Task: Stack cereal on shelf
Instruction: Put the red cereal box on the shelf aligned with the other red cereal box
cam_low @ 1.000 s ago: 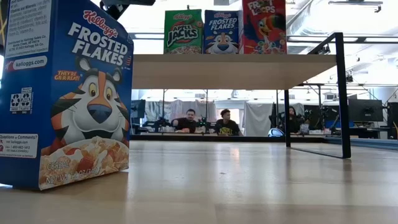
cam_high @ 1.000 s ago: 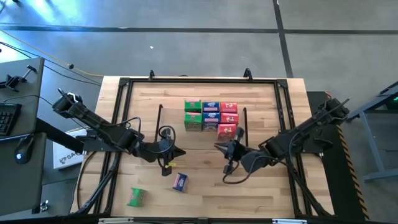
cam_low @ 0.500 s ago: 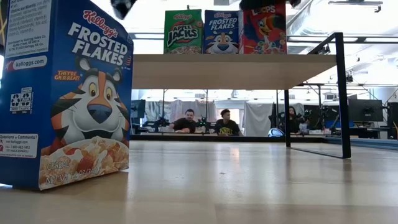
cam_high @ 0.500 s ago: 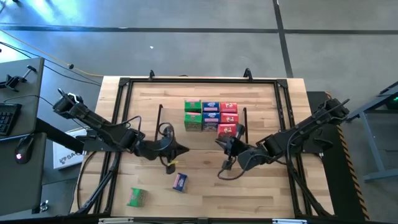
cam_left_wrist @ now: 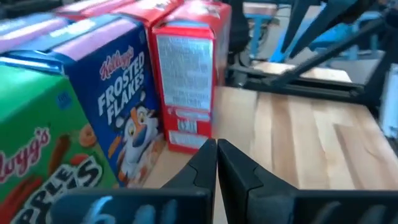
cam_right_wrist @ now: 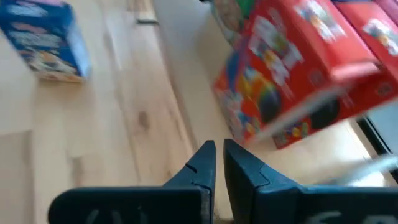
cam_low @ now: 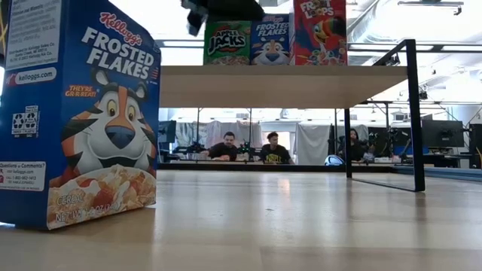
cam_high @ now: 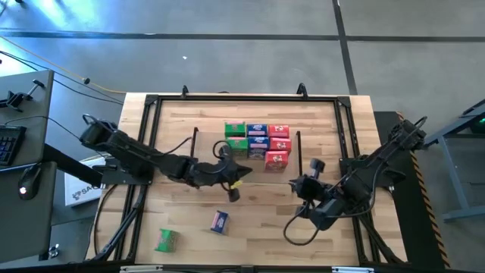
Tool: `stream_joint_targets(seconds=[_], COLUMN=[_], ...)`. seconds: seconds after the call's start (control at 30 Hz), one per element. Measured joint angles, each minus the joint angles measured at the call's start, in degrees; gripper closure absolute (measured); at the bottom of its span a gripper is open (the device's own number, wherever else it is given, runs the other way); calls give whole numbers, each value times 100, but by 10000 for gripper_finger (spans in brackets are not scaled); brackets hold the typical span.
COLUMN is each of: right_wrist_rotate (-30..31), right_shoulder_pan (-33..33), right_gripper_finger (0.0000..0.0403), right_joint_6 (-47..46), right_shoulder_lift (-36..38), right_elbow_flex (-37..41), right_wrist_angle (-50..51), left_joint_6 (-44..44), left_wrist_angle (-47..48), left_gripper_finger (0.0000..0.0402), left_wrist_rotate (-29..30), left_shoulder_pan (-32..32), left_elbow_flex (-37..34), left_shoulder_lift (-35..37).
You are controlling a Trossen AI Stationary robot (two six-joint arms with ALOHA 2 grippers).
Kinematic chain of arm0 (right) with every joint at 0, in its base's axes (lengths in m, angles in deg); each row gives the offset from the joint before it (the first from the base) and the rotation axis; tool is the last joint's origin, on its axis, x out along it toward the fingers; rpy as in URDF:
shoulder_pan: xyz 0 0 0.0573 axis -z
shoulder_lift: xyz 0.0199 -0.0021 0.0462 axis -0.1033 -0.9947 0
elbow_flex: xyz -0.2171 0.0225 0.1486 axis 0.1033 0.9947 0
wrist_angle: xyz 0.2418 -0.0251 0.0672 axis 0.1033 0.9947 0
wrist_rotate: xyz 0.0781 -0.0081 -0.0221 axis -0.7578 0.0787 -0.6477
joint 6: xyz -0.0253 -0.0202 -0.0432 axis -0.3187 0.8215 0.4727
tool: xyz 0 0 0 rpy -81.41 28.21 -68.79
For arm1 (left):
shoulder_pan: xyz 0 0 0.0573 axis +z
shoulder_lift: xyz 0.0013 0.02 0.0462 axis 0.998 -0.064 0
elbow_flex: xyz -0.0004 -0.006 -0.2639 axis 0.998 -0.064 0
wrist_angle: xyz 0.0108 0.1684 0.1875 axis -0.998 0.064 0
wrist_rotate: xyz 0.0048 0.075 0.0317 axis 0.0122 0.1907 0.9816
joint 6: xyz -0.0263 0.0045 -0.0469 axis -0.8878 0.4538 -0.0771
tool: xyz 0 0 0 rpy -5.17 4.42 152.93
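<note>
Seven small cereal boxes stand on the shelf (cam_high: 212,144): two green (cam_high: 236,139), two blue (cam_high: 258,136) and three red (cam_high: 278,144). The nearest red box (cam_high: 276,158) stands in front of the others. A loose blue box (cam_high: 219,221) and a loose green box (cam_high: 166,240) lie on the table near its front edge. My left gripper (cam_high: 241,173) is shut, just in front of the shelf's boxes, and its wrist view faces the green (cam_left_wrist: 37,155), blue (cam_left_wrist: 121,106) and red (cam_left_wrist: 186,87) fronts. My right gripper (cam_high: 297,184) is shut, right of and nearer than the front red box (cam_right_wrist: 292,81).
The black table-edge frame (cam_high: 151,102) borders the work area. Cables trail from both arms across the wood. In the low view the loose blue box (cam_low: 79,113) fills the left and the shelf top (cam_low: 279,84) sits above. People sit at desks far behind.
My right gripper has drawn back from the front red box toward the table's right and near edge, and the box stays on the shelf. My left gripper has moved right and farther in, toward the shelf's green and blue boxes.
</note>
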Motion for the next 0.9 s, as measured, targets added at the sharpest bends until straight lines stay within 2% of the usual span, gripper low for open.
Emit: stream_joint_targets(seconds=[0.23,0.43,0.63,0.9], right_wrist_rotate=[309,311,370,397], right_shoulder_pan=[-38,5,48,569], right_gripper_finger=[387,387,387,387], right_joint_6=[-928,-1014,-1209,-2581], right_shoulder_lift=[0,-2,-2,-2], right_elbow_flex=[15,17,17,16], right_wrist_angle=[628,633,799,2387], left_joint_6=[108,164,122,-607], left_wrist_angle=[19,71,683,2342], left_gripper_finger=[397,397,397,397], left_wrist_rotate=[301,243,409,593], left_shoulder_pan=[150,156,-58,-420], left_elbow_flex=[464,571,576,536], left_shoulder_lift=[-464,-545,-146,632])
